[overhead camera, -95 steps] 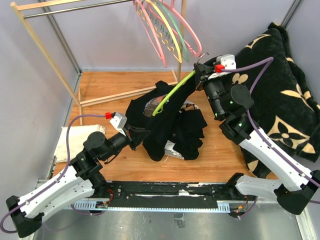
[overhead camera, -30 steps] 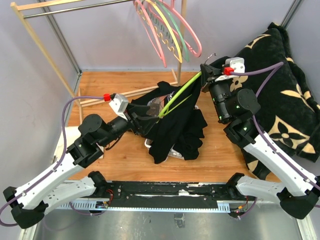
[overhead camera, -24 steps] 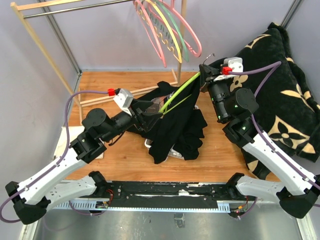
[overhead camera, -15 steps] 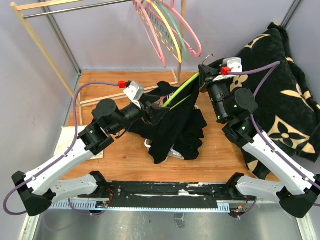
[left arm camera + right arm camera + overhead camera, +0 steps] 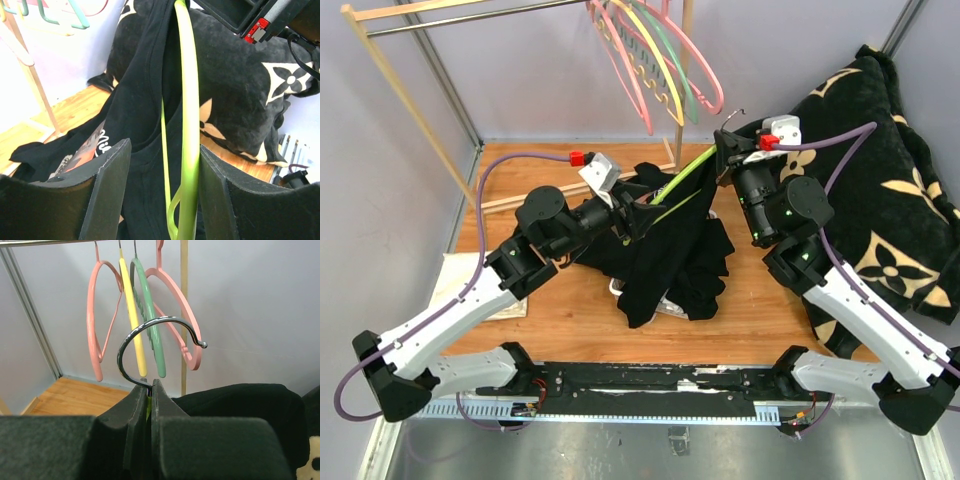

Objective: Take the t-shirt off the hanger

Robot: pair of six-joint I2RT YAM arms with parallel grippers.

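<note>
The black t-shirt [image 5: 665, 250] hangs from a lime-green hanger [image 5: 688, 178] and slumps onto the wooden floor. My right gripper [image 5: 722, 150] is shut on the hanger's neck, just under its metal hook [image 5: 150, 330], and holds it tilted up to the right. My left gripper [image 5: 638, 210] is open at the shirt's collar. In the left wrist view the hanger bar [image 5: 190, 125] and collar fabric [image 5: 140, 110] pass between the fingers of the left gripper [image 5: 164, 150], the bar against the right finger [image 5: 220, 200]. In the right wrist view, the right gripper [image 5: 151, 385] pinches the neck.
Pink, yellow and green hangers [image 5: 660, 60] hang on a wooden-framed rail at the back. A black patterned blanket [image 5: 890, 200] fills the right side. A white cloth [image 5: 455, 275] lies at the left edge of the floor.
My left arm has swung up and to the right, from the shirt's lower left to its collar, and its jaws have opened around the hanger bar. The right gripper keeps its hold.
</note>
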